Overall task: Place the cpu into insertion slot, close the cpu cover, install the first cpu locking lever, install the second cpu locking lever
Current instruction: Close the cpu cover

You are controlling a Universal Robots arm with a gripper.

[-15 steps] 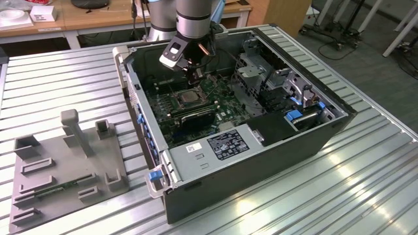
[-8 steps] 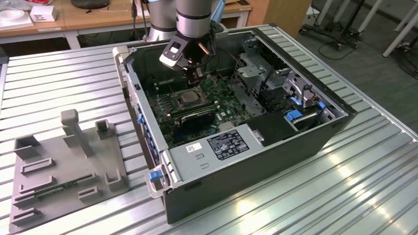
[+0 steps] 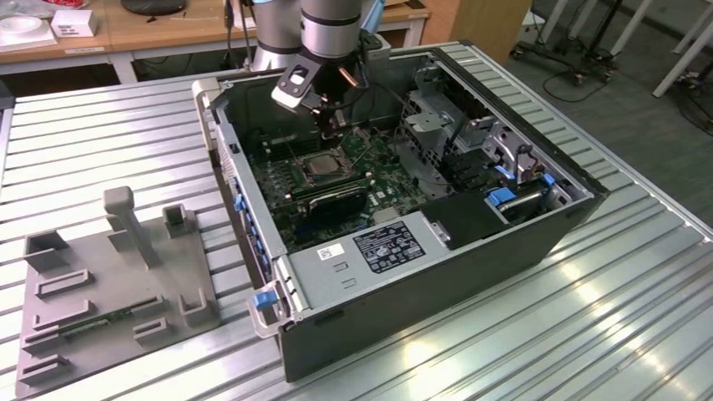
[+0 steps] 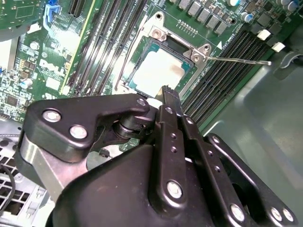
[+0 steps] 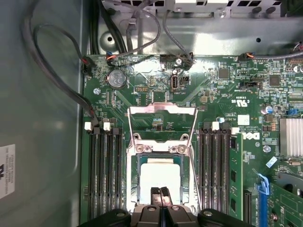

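Gripper (image 5: pixel 160 191) narrow: both fingertips (image 5: pixel 155 194) pressed together, nothing between them. It pointed down into the open computer case (image 3: pixel 468 251), over the middle of the motherboard (image 5: pixel 222 90).

Cpu (image 5: pixel 161 177) lay flat inside the insertion slot (image 5: pixel 136 163), pale face up, just below the fingertips. In the first wrist view the tips stood over the cpu's edge farthest from the cover's hinge. Contact with the chip could not be told. In the second wrist view the gripper (image 4: pixel 166 91) covered the opposite edge, with the rest of the cpu (image 4: pixel 158 71) bare.

Cpu cover (image 5: pixel 163 110) was open, swung back off the slot, with the board showing through its cut-out centre. A thin metal lever (image 4: pixel 236 60) stuck out sideways from one corner of the slot, unlatched.

Long black memory slots (image 5: pixel 102 175) flanked the slot on both sides.

Exterior view: gripper (image 3: pixel 324 124) hung above the slot; the case lay on its side on the ribbed table (image 3: pixel 624 317). A grey fixture (image 3: pixel 112 284) sat well apart from the case, toward the surface's edge at the exterior view's left.
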